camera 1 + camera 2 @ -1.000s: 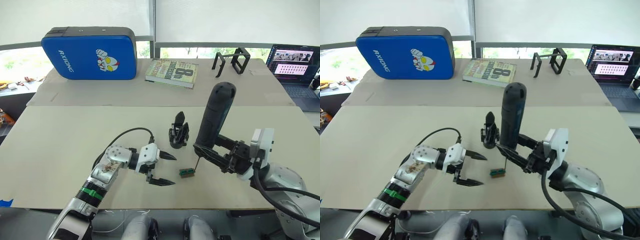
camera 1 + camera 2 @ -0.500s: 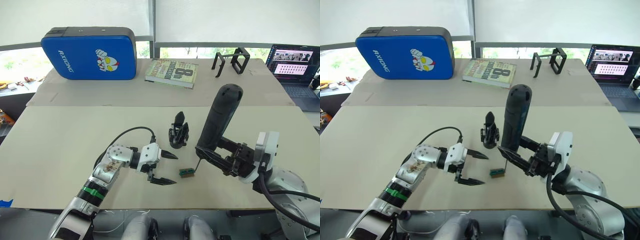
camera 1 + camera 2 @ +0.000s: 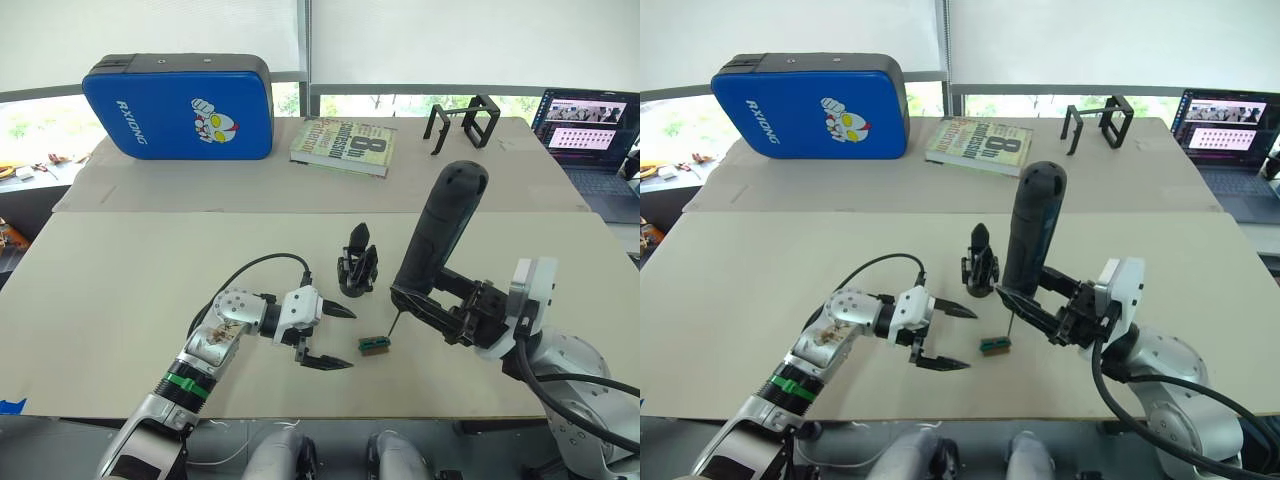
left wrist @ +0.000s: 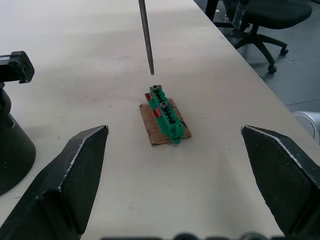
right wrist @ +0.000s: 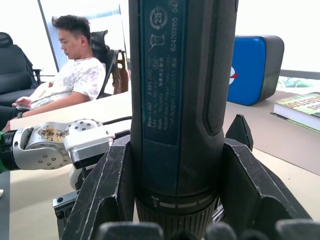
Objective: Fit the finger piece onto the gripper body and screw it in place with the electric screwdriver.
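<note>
Blue case lettered "RXIONG", electric screwdriver label "GO"

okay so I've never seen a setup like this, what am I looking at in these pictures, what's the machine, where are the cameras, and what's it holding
This is a humanoid robot with two arms, each ending in a gripper with two black fingers. Two pictures come from a stereo camera on its head, looking down over a pale table. The other two come from cameras on its wrists, looking along the fingers.

The right gripper is shut on the electric screwdriver, held nearly upright, its thin bit just above a small green block that carries screws. The left gripper is open and empty, facing that block. Behind the block stands the gripper body, a small black assembly.

Farther back lie a blue case, a book, black frame brackets and a laptop. The right wrist view also shows a seated person.
</note>
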